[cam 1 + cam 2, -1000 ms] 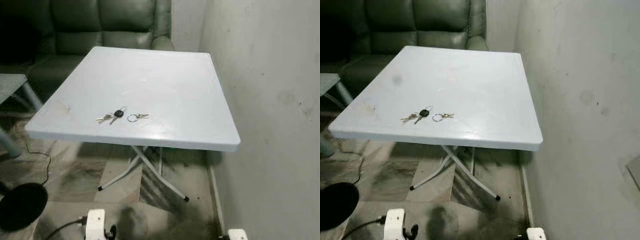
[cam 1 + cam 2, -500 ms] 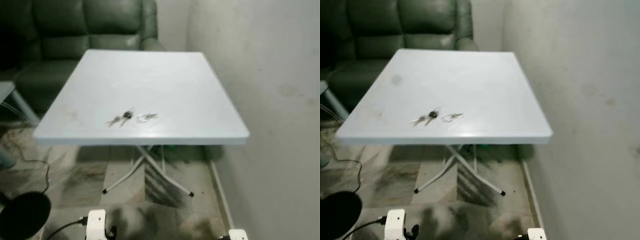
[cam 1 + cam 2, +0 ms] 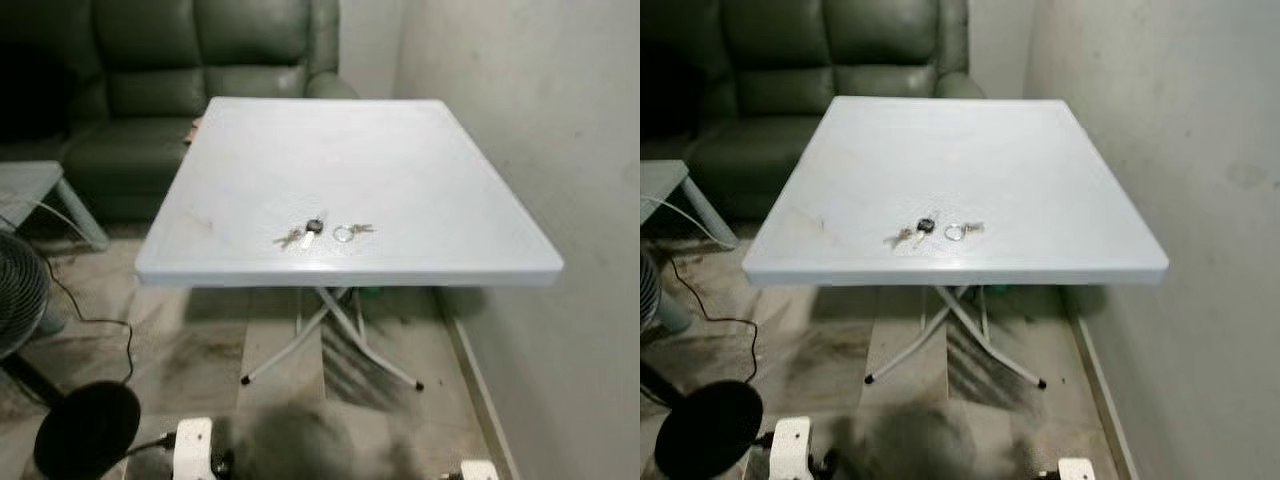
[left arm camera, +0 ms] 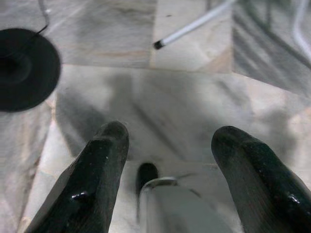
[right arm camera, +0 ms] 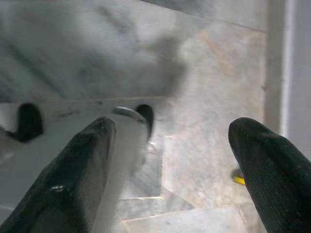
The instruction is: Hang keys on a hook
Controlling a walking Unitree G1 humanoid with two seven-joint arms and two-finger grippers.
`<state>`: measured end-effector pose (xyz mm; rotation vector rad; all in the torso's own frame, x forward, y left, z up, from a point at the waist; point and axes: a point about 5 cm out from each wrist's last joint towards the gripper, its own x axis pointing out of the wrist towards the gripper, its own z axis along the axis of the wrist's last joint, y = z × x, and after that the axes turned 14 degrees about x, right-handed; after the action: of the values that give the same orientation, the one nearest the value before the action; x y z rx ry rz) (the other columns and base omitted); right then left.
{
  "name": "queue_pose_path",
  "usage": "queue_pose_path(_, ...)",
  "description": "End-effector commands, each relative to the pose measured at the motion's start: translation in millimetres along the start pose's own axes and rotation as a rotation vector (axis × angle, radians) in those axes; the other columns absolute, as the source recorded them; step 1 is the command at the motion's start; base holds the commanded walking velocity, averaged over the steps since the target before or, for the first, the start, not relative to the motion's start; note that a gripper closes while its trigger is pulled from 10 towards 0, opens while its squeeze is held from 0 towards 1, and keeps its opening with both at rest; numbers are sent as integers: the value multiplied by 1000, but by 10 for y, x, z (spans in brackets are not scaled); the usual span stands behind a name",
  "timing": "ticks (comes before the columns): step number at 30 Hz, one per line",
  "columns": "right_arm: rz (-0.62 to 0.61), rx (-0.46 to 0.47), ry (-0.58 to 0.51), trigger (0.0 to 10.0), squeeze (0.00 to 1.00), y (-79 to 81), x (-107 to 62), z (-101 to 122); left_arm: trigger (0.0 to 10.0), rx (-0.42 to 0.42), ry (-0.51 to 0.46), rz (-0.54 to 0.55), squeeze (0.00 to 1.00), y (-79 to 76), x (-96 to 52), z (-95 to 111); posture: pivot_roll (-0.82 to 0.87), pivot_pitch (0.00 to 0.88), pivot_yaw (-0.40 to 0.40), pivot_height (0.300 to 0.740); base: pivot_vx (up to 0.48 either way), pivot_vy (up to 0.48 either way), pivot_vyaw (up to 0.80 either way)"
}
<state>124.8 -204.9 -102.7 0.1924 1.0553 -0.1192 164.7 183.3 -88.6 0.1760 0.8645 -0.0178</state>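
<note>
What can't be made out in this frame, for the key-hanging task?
- Keys: two small bunches near the front edge of the white table; too small in the eye views to count them or tell whether the bunches touch.
- Hook: no hook can be made out on the wall, which the right edge cuts off.
- Left gripper and right gripper: fingers apart, pointing at the floor; arms cut off by the lower edge.

White folding surface at frame centre, crossed white legs beneath. Dark green leather sofa upper left, behind it. Plain wall along the right side. Grey side table at left edge. Fan grille lower left, its round black base and black cable on the marbled tile floor.
</note>
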Motion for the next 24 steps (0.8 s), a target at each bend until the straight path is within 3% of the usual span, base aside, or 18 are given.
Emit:
queue_pose_path(1,27,-2,-12,10000,0,85,22,47,10000,2,5,18,0,76,-3,-10,-72,0,-26,740,0,480,0)
queue_pose_path(8,30,-1,-14,10000,0,95,26,55,10000,0,4,20,0,79,-1,-5,-69,0,-25,740,0,479,0)
queue_pose_path(24,75,-43,-67,10000,0,154,42,180,10000,0,-69,25,0,113,-27,13,-75,0,-20,740,0,0,0)
